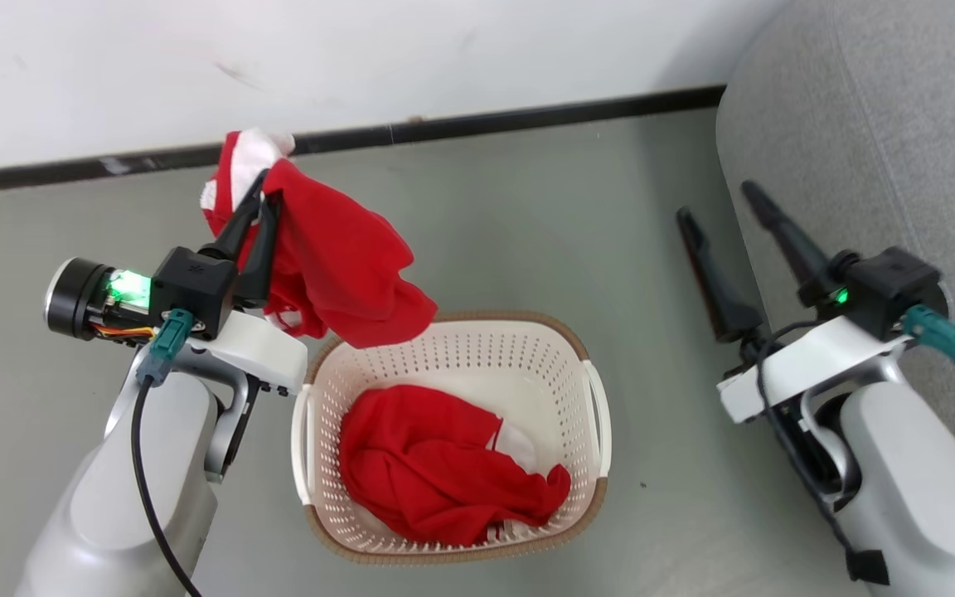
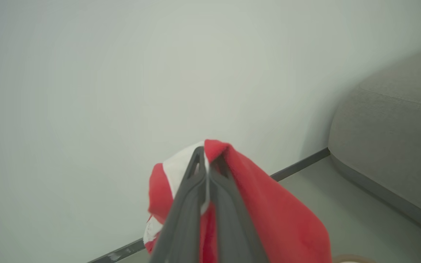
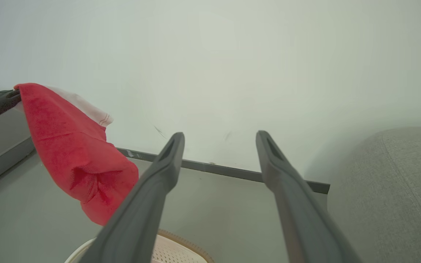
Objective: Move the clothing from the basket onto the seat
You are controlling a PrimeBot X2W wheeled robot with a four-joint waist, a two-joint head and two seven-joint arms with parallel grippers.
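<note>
**One red garment aloft in the left pincer, another waiting in the basket**

The lifted garment (image 1: 336, 265), bright red with a white panel near the top, hangs from the tips of the left pincer (image 1: 266, 189). The pincer's two dark fingers are pressed together on a fold of the cloth. From that pinch the fabric drapes down past the fingers, and its lowest fold hangs over the near rim of the basket (image 1: 486, 348), apparently clear of it. The basket stands on the grey floor (image 1: 527, 207), below the left pincer and to its right. A second garment (image 1: 428, 473), also red with a little white showing, lies crumpled inside.

The right pincer (image 1: 718, 203) is beyond the basket, with its fingers spread wide and nothing between them. It hovers over the floor just beside the rounded edge of the seat (image 1: 884, 124). The seat is therefore on the far side of the basket from the loaded pincer.

The step in hand appears to be the carry, with the first garment out and raised but not yet over the seat. The next move likely calls for swinging the left arm to the right, to meet the right pincer. The cloth must stay high enough for its hanging end to clear the basket rim. The pinch should open only once the right pincer has closed on the garment.
</note>
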